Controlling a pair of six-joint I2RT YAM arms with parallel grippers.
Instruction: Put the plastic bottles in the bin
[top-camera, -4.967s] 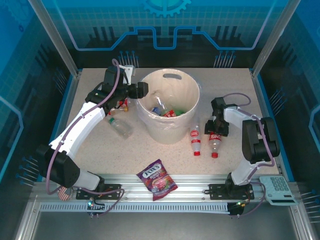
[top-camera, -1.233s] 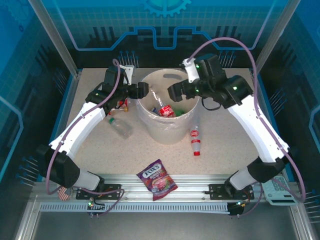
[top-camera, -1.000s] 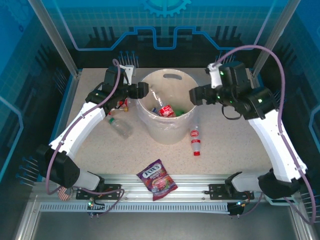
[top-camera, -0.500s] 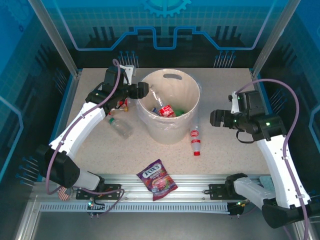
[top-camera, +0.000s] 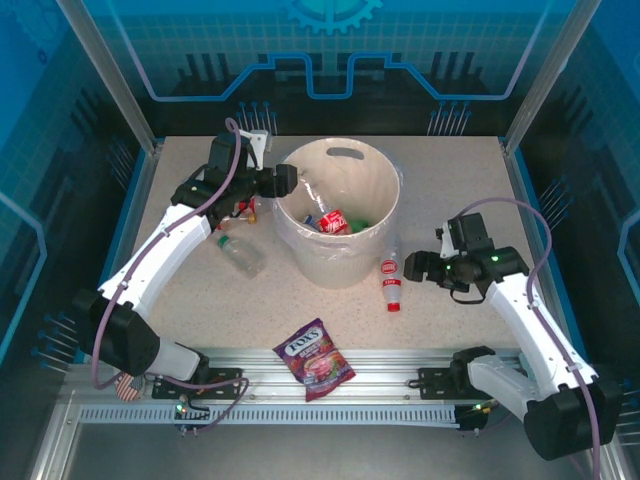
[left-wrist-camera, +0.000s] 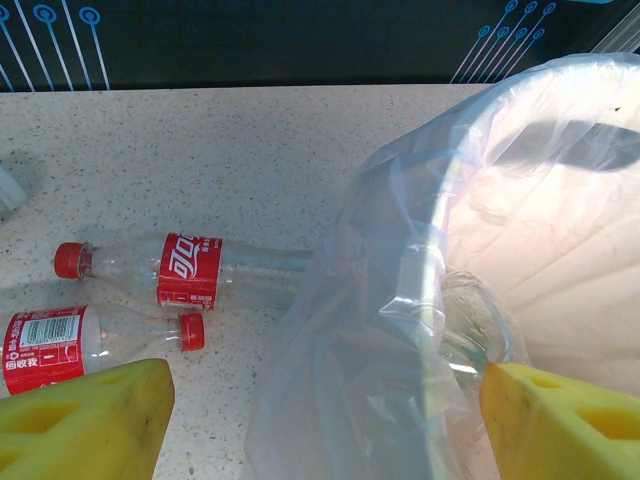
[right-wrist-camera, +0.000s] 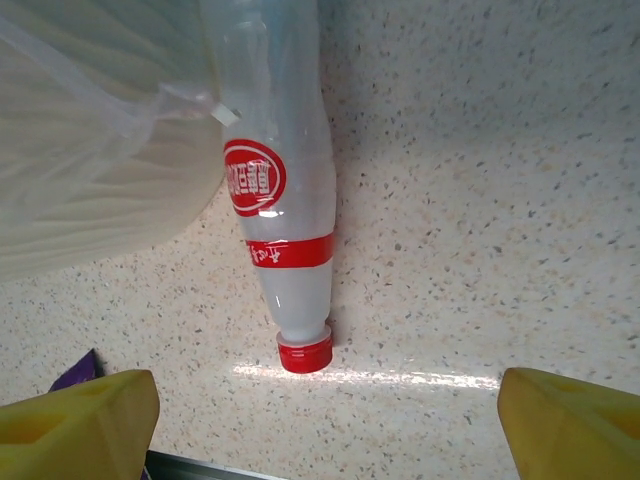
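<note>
Right gripper (right-wrist-camera: 320, 385): fingers spread wide and empty, with a red-capped bottle (right-wrist-camera: 285, 230) lying untouched between and ahead of them on the table (right-wrist-camera: 480, 200), its base against the bin (right-wrist-camera: 90, 200). Left gripper (left-wrist-camera: 320, 380): fingers likewise wide, straddling the bin's lined rim, with two red-labelled bottles (left-wrist-camera: 190, 270) (left-wrist-camera: 60, 340) on the table beside it.

Bright, even light; sharp focus.

Top view high behind bases, angled down over bench (top-camera: 460, 190). Wrist views close, sharing bin (top-camera: 340, 262) wall: left at 10 o'clock, right 4.
</note>
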